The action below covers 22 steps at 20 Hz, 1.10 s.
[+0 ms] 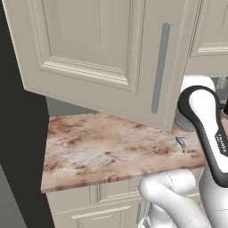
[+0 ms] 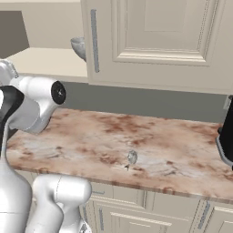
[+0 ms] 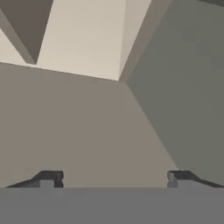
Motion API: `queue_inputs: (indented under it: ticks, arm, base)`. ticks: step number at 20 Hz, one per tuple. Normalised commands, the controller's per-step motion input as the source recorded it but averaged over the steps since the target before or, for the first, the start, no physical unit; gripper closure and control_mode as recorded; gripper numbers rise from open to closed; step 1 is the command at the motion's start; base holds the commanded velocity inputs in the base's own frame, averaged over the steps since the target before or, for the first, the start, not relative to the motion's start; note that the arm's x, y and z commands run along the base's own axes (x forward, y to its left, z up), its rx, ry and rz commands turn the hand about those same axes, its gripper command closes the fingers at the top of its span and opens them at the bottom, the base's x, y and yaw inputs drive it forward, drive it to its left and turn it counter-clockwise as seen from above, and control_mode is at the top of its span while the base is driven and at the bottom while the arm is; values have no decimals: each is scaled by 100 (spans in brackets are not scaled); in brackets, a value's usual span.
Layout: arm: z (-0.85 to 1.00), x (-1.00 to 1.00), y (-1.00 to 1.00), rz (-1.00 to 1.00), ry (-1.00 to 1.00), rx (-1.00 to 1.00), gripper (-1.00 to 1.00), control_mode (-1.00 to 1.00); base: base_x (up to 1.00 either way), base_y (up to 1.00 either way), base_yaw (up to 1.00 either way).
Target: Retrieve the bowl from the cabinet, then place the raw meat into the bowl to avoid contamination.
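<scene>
The cream cabinet (image 1: 89,49) hangs over the counter with one door swung open; its grey bar handle (image 1: 159,67) faces me. In the right base view the grey stone-like bowl (image 2: 78,47) stands on the cabinet's (image 2: 159,41) beige shelf (image 2: 45,61), half hidden behind the door edge. My gripper (image 3: 116,179) looks into a plain beige inner corner of the cabinet. Its two dark fingertips (image 3: 50,178) stand far apart and nothing lies between them. The raw meat is the small grey thing on the counter.
A reddish marble counter (image 1: 111,147) runs below, over cream drawers (image 2: 123,214). A small grey thing (image 2: 132,157) sits on the counter. A black object (image 2: 226,136) stands at the counter's right end. My white arm (image 1: 205,129) rises beside the open door.
</scene>
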Motion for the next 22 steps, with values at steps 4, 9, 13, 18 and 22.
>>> queue_inputs:
  ticks: [4, 9, 13, 18, 22]
  arm:
    - [-22, -21, 99, 16, 0, 0, -100, -100]
    - [-29, -30, 100, 12, -1, -1, -100, -100]
    - [-32, -42, 100, 11, -3, -3, -100, -100]
    - [-32, -34, 100, 8, -3, -5, -100, -100]
    - [-37, -2, 100, 2, 0, -10, -100, -100]
  base:
    - [0, 0, 0]
    - [0, 0, 0]
    - [0, 0, 0]
    - [0, 0, 0]
    - [0, 0, 0]
